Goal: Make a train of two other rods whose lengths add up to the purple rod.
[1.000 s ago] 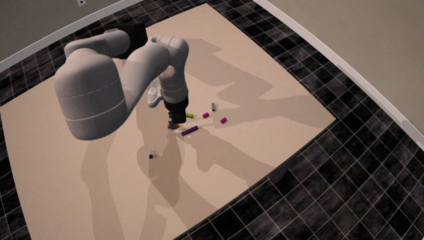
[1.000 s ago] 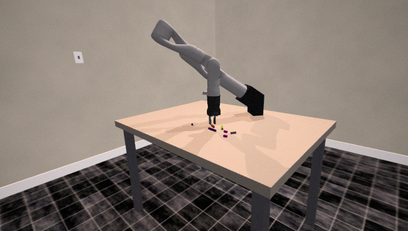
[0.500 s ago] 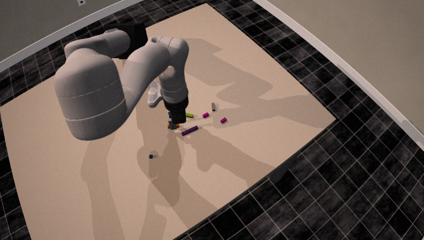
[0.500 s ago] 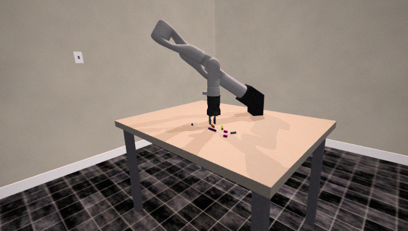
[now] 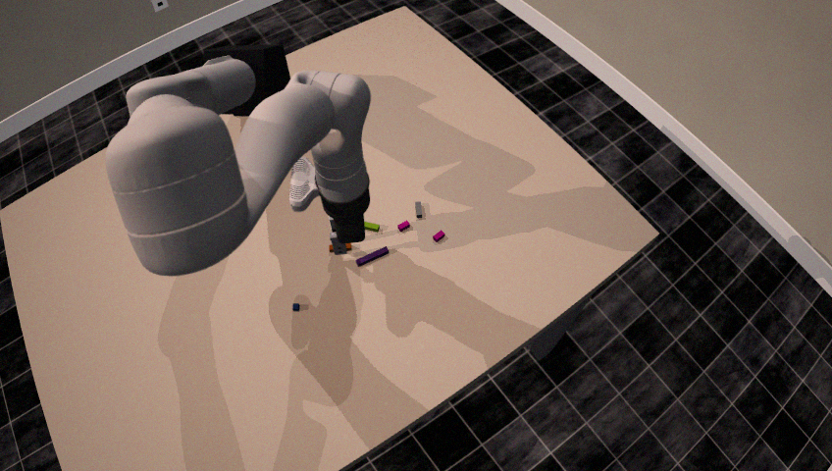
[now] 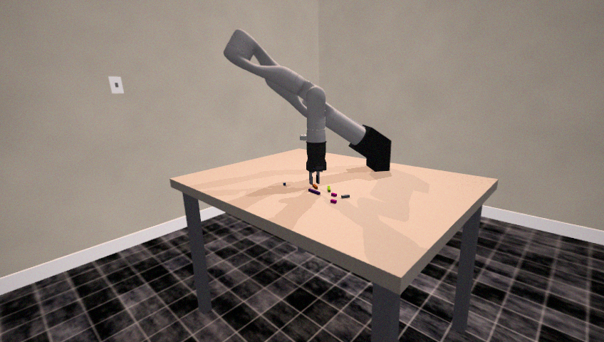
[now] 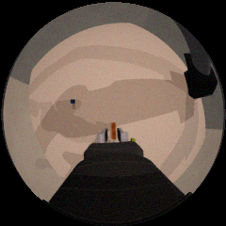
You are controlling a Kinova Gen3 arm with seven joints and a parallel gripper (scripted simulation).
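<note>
My gripper (image 5: 338,242) points straight down, low over the table, and is partly open. The orange rod (image 5: 347,245) lies flat right under it; in the wrist view the orange rod (image 7: 113,131) shows between the two fingers, with small gaps on both sides. The purple rod (image 5: 372,255) lies flat just to the right of the orange rod. A lime rod (image 5: 372,226) lies behind the purple rod, close to the gripper's body. Two magenta rods (image 5: 403,225) (image 5: 438,235) and a grey rod (image 5: 418,209) lie further right. A small blue rod (image 5: 295,306) lies apart at the front left.
The arm's black base (image 6: 375,148) stands at the table's back. The arm's links hang over the back left of the table. In the side view the rods cluster near the table's middle, around the orange rod (image 6: 315,186) and the purple rod (image 6: 313,191).
</note>
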